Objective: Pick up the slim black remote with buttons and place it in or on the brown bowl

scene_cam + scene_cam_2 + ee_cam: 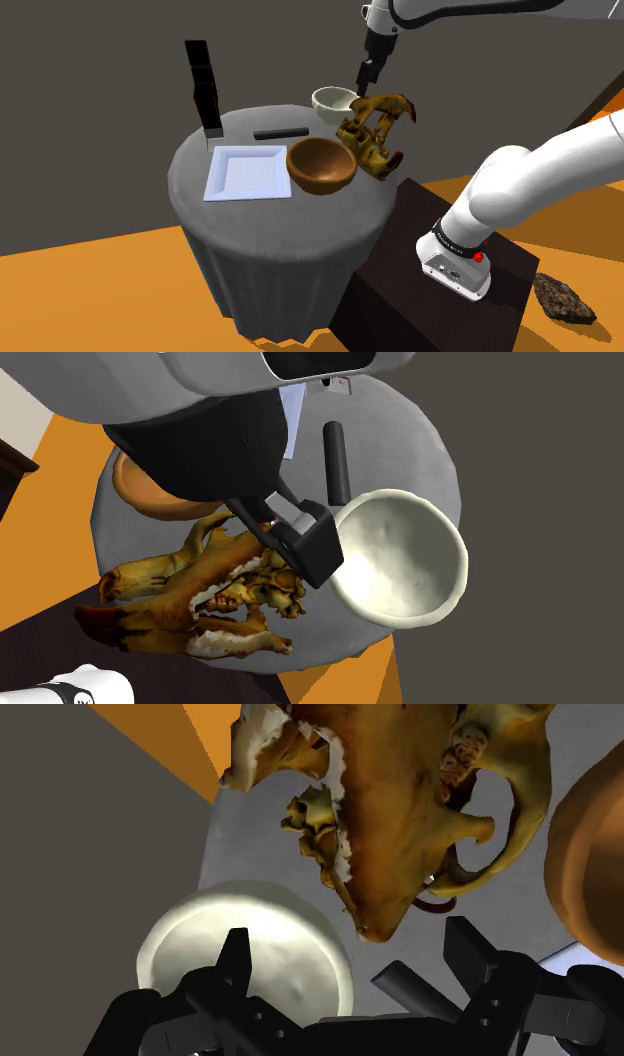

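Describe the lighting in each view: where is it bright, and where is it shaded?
Shoulder view: even light; the round grey table darkens down its side. Second exterior view: the cream round bowl is brightest; the arm's dark underside fills the top. Wrist view: the same bowl glows pale beside the open black gripper.

Seen from the shoulder view, round grey tabletop (240, 127); white square plate (247, 172) at 9 o'clock; cream bowl (333, 100) at 1 o'clock; yellow-brown skull (372, 135) at 3 o'clock; tall black block (203, 85) at 11 o'clock.
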Available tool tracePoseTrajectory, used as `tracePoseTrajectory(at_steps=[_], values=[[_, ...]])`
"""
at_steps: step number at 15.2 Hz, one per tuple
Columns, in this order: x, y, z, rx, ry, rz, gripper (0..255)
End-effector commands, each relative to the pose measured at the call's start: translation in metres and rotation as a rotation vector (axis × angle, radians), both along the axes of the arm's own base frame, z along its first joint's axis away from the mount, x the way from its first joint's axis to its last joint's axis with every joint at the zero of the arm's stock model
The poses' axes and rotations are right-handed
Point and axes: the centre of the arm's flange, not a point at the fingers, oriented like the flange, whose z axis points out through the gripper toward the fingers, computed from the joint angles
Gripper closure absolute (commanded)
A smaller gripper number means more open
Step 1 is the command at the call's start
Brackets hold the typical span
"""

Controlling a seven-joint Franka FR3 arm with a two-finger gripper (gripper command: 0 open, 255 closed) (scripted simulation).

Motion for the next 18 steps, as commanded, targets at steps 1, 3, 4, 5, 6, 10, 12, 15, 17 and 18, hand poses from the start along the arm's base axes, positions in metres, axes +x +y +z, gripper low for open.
tracePoseTrajectory(at_steps=[1, 3, 4, 5, 6, 10, 12, 15, 17, 18], values=[[0.023, 0.011, -0.012, -0.001, 0.004, 0.066, 0], [0.044, 0.021, -0.025, -0.001, 0.008, 0.129, 0], [0.054, 0.026, -0.031, -0.002, 0.01, 0.161, 0], [0.064, 0.032, -0.037, -0.002, 0.012, 0.192, 0], [0.074, 0.037, -0.044, -0.002, 0.014, 0.224, 0], [0.111, 0.064, -0.069, -0.004, 0.023, 0.35, 0], [0.128, 0.078, -0.082, -0.004, 0.027, 0.413, 0], [0.151, 0.102, -0.102, -0.005, 0.034, 0.508, 0], [0.166, 0.12, -0.115, -0.006, 0.038, 0.571, 0], [0.172, 0.129, -0.121, -0.006, 0.041, 0.603, 0]])
